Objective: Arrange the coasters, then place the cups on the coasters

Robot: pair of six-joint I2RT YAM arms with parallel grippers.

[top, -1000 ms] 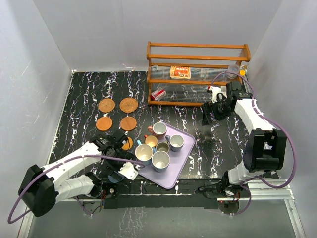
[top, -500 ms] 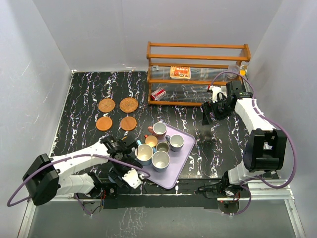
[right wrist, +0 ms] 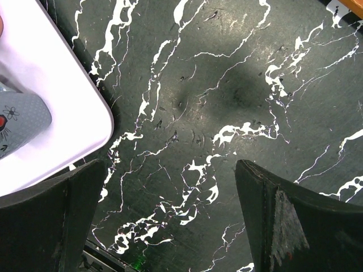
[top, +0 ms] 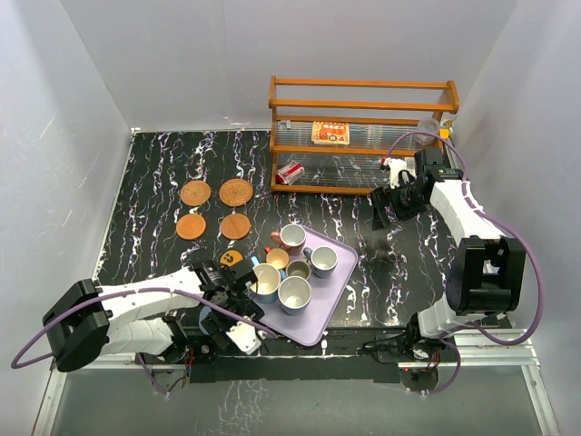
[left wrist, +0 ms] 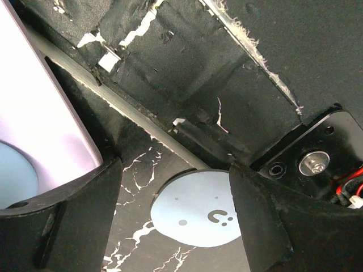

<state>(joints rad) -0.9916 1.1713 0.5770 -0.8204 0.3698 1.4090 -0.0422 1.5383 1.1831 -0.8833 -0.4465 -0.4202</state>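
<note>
You have a black, white-veined table (top: 163,163) in front of you. On its left side four coasters (top: 236,192) lie in a square. A dotted orange coaster (top: 231,259) lies just beside the lilac tray (top: 334,292) near the middle. A grey-blue coaster (left wrist: 195,207) lies by the front edge, and a wooden rack (top: 363,84) stands at the back.

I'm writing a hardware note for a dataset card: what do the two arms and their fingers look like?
The left arm and right arm have white shells between chunky black joints, each trailed by a looping purple cable. The fingers are broad matte-black wedges; one right finger shows pale scuffing.
</note>
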